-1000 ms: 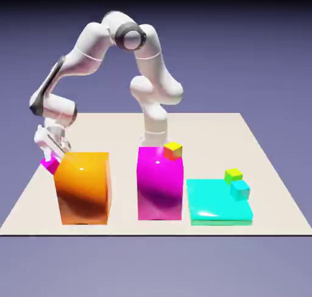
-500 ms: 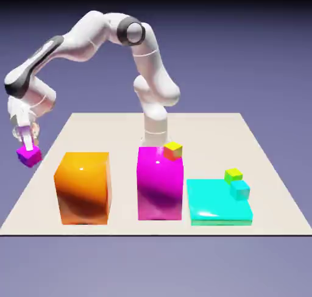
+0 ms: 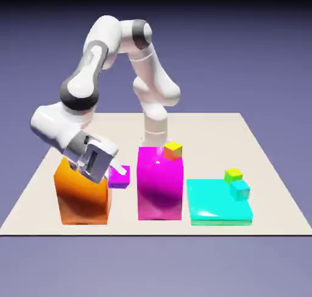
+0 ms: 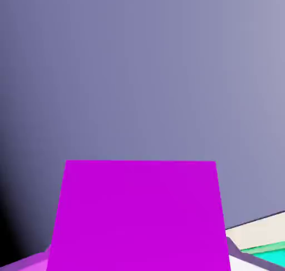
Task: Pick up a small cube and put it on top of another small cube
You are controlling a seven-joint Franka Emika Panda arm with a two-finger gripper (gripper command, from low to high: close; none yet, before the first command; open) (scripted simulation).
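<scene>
Clamped between my fingers, the small magenta cube point(image 3: 119, 176) hangs in the air at the centre-left of the exterior view, in the gap between the big orange block point(image 3: 82, 195) and the tall magenta block point(image 3: 159, 183). My gripper point(image 3: 113, 174) reaches in sideways from the left, tilted, with my hand in front of the orange block's upper part; its jaws are pinched on the cube's sides. The cube sits near the level of both blocks' tops and, as far as I can tell, touches neither.

From my hand view the small magenta cube point(image 4: 139, 214) fills the lower middle of the frame, so large that it hides my fingertips. Above it is only plain blue-violet backdrop. At the lower right corner I see a sliver of pale table point(image 4: 261, 231) and a strip of teal.

Elsewhere in the exterior view, a small yellow-and-red cube point(image 3: 173, 150) rests on the tall magenta block's top at its right rear corner. At the lower right lies a flat teal slab point(image 3: 216, 207) carrying a small green cube point(image 3: 233, 175) and a small cyan cube point(image 3: 240, 189), just beside each other.
</scene>
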